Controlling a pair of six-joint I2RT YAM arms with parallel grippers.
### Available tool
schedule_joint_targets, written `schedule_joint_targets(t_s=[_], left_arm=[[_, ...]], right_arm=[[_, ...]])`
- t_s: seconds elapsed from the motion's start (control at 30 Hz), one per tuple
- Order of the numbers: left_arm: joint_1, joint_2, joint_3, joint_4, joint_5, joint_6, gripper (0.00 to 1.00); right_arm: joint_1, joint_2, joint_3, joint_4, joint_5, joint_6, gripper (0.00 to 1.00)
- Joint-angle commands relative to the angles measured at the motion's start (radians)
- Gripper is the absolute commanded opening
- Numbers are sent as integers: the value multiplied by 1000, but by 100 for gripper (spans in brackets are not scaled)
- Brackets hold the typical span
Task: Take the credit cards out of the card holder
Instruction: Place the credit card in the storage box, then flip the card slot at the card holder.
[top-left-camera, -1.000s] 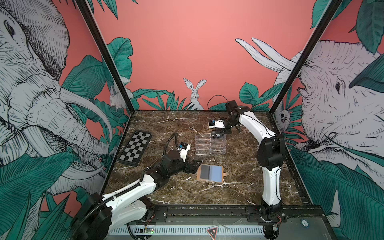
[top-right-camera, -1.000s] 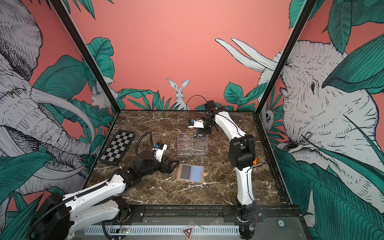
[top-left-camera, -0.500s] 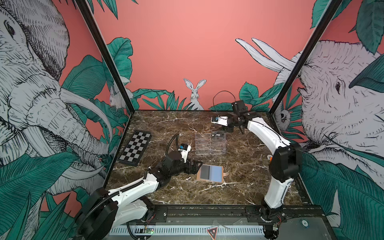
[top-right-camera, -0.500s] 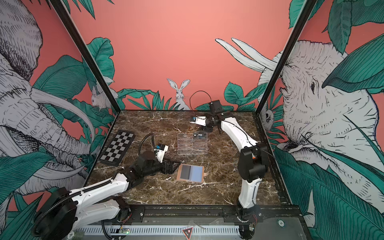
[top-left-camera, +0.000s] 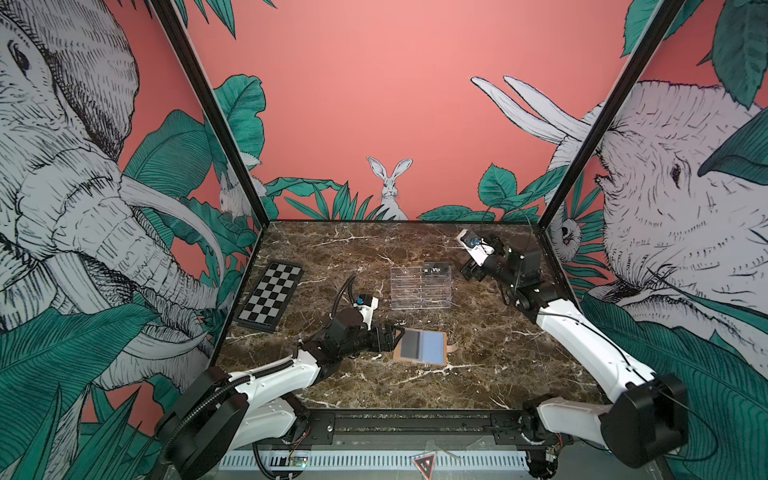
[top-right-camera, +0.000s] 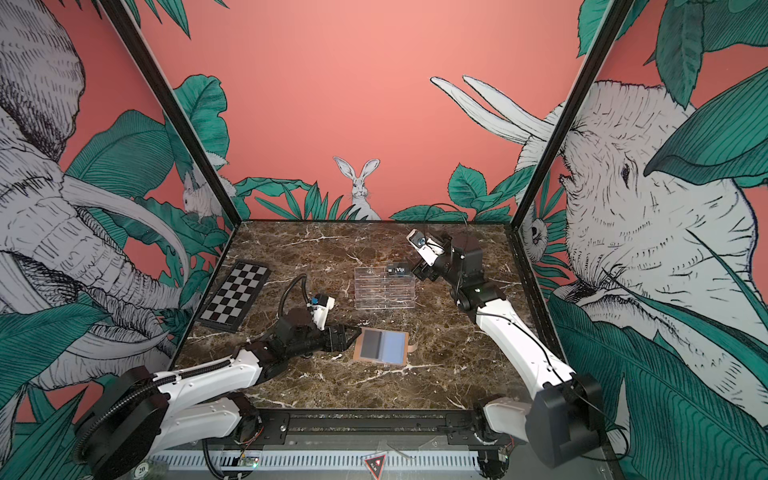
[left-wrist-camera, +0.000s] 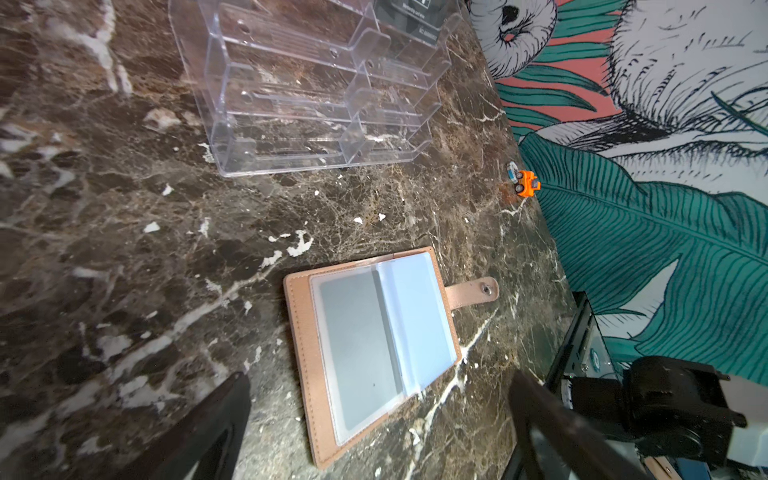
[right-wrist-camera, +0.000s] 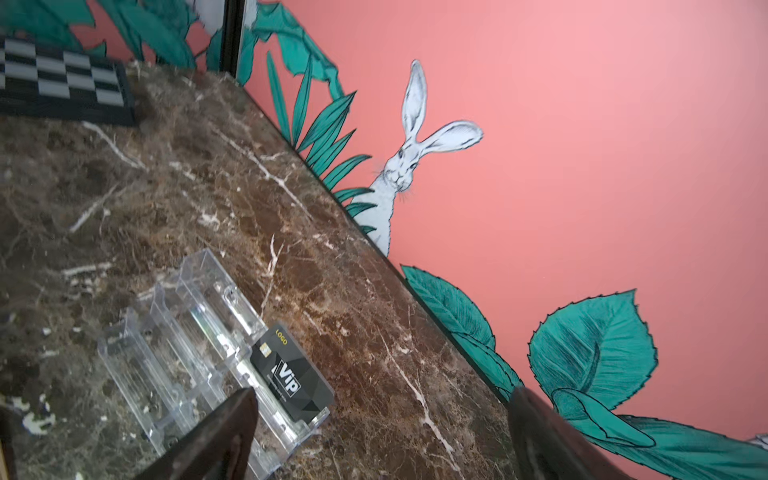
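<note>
Well left of the clear stand (top-left-camera: 419, 286) lies the chessboard (top-left-camera: 270, 296). My left pincer (top-left-camera: 394, 336) is in front of the stand, spread wide and empty, its tips at the left edge of the card holder (top-left-camera: 420, 346). The holder lies open and flat on the table (top-left-camera: 332, 257). A black card (top-left-camera: 436, 269) marked Vip stands in the stand's back right slot. Just right of the stand, my right pincer (top-left-camera: 470, 272) hangs spread, gripping nothing.

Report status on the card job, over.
Left gripper open, at edge of card holder. Right gripper open, empty, beside clear stand. Holder lies open; one Vip card stands in the stand. Nothing in the way.
</note>
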Motion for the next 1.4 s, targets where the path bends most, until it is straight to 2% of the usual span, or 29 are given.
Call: schedule_joint_targets(t_s=[0.0,0.2,0.37,0.73,1.0,1.37], left_arm=[[5,-50,-37,37,-58,-43,99],[5,-88,-58,27,-65,-60,99],[4,-81,-56,29,-48,-65,98],[5,-88,-74,56,-45,-85,98],[5,-103,-80,57,-41,-88,98],[4,-117,-90,67,-38,-92,98]], right_arm=[[-5,-79,-53,122,47,171,94],[-11,-236,-121,52,80,386,98],[-13,-363,-202,31,82,504,98],[-22,-524,-244,-192,129,649,98],[-25,-590,-245,-334,107,716,98],[-28,-636,-261,-413,57,794,98]])
